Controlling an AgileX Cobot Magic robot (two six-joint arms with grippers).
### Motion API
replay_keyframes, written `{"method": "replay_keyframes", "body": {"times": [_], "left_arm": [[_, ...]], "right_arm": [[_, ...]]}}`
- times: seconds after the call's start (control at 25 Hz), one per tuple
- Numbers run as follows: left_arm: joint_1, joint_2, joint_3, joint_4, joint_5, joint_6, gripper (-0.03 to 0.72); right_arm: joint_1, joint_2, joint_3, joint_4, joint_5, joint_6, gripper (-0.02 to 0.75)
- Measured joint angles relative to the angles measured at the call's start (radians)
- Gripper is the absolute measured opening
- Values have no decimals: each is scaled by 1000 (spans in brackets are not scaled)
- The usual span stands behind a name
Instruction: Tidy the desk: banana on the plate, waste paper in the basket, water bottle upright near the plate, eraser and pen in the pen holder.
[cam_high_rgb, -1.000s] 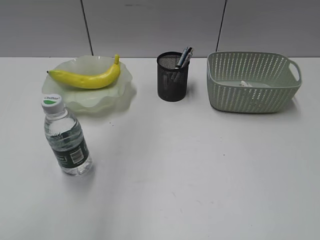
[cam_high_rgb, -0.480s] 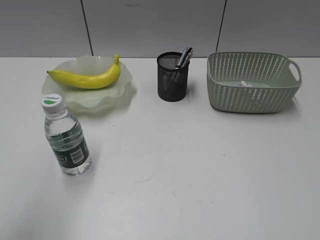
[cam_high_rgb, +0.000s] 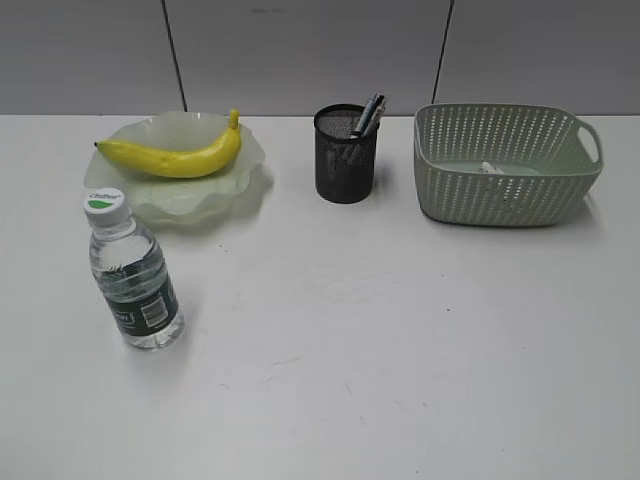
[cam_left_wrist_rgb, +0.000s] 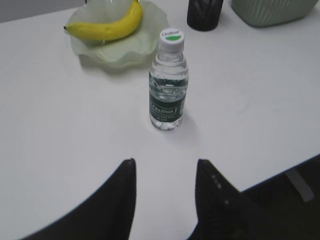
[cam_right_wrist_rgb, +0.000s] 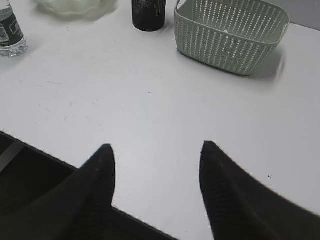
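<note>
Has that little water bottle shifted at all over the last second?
No. The water bottle stands upright at the same spot in the exterior view, in front of the plate with the same gap between them; nothing touches it.

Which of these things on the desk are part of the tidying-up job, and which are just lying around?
Part of the job:
banana
plate
water bottle
pen holder
pen
basket
waste paper
desk

Just lying around:
nothing; every item on the desk belongs to the job. The eraser cannot be seen.
</note>
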Motion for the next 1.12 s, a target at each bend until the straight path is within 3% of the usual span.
{"method": "replay_keyframes", "body": {"times": [0.24, 1.12], "left_arm": [[-1, -143, 25, -4, 2, 0, 300], [-1, -146, 26, -14, 4, 0, 242]], "right_arm": [[0, 0, 1, 0, 0, 0, 436], [0, 0, 1, 0, 0, 0, 436]]}}
